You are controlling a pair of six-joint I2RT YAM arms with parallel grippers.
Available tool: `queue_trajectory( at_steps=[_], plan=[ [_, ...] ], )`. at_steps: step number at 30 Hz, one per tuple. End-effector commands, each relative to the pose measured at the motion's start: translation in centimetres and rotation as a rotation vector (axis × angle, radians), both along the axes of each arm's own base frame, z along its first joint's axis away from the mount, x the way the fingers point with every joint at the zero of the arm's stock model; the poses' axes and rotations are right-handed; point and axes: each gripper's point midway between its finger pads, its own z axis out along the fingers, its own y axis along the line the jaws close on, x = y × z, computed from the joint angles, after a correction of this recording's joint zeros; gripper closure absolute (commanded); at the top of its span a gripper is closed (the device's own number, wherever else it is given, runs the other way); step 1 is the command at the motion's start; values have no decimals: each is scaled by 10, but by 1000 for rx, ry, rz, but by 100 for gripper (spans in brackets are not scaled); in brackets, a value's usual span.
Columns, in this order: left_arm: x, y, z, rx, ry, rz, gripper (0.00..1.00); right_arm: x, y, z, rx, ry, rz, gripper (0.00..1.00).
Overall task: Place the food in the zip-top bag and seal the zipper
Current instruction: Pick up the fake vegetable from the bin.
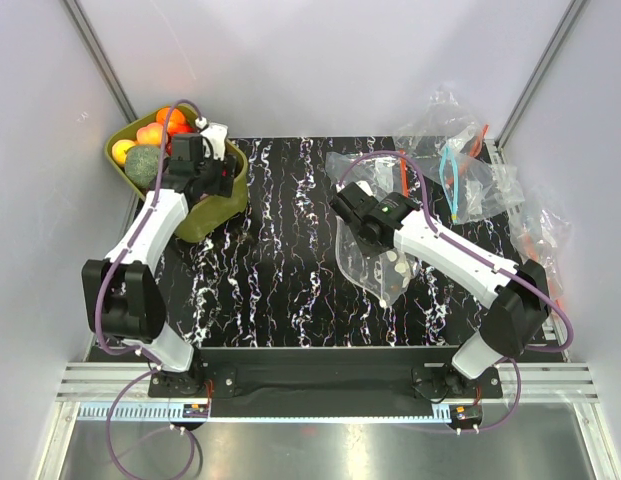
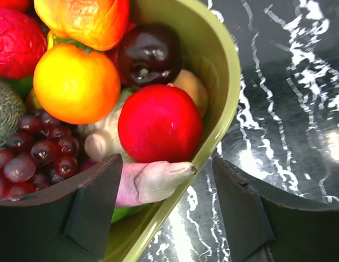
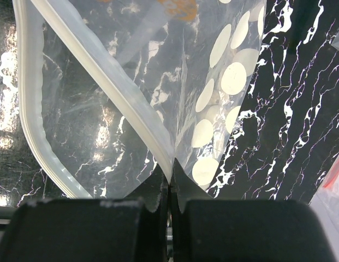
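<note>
The left gripper (image 2: 166,180) stands wide open. Its two dark fingers (image 2: 87,210) straddle the rim of the olive-green plastic tub (image 2: 226,76), one inside above the fruit and the other outside above the black white-veined marbled table (image 2: 300,87). Between the jaws a pale pink knobbly piece (image 2: 153,181) lies against the tub wall. Just beyond it sits a glossy red round fruit (image 2: 158,123). Further in are a smooth orange fruit (image 2: 76,82), a dark purple plum-like fruit (image 2: 149,52) and a bunch of dark-red grapes (image 2: 35,153) beside the inner finger. All this food is heaped in the tub, which the top view places at the far left corner of the table. The right gripper (image 3: 169,183) is closed tight, pinching an edge of the clear thin plastic zip-top bag (image 3: 229,76) printed with white round dots. The zipper (image 3: 103,71), a narrow pale press-seal strip, runs up and away from the pinch. A second strip curves off to the side, so the mouth stands parted, and the marbled top shows through the film. From above, the bag spreads under and nearward of this gripper on the right half of the table, well apart from the tub. A pile of clear undotted bags (image 1: 460,170) with blue and orange strips lies at the far right corner.
</note>
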Motion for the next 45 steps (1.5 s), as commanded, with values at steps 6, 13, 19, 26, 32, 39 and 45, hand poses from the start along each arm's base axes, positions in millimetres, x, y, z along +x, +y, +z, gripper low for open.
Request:
queue_trajectory(
  at_steps=[6,13,19,26,32,39,45],
  plan=[
    [3,5,45,-131,-132,-4,30,4,1,4,11,-17,0,100],
    [9,20,23,-50,-66,6,40,5,1,5,11,-17,0,100],
    [12,27,3,0,-17,11,44,5,1,4,5,-12,-4,100],
    [16,47,-1,79,-8,94,58,3,-1,0,-3,0,-10,100],
    [11,42,29,43,-96,92,80,6,-2,1,-13,-15,-25,100],
    [-20,5,107,-67,-328,9,83,11,2,12,7,-34,-31,100],
    [-59,-13,161,-155,-455,-15,83,13,6,21,40,-55,-32,100]
  ],
)
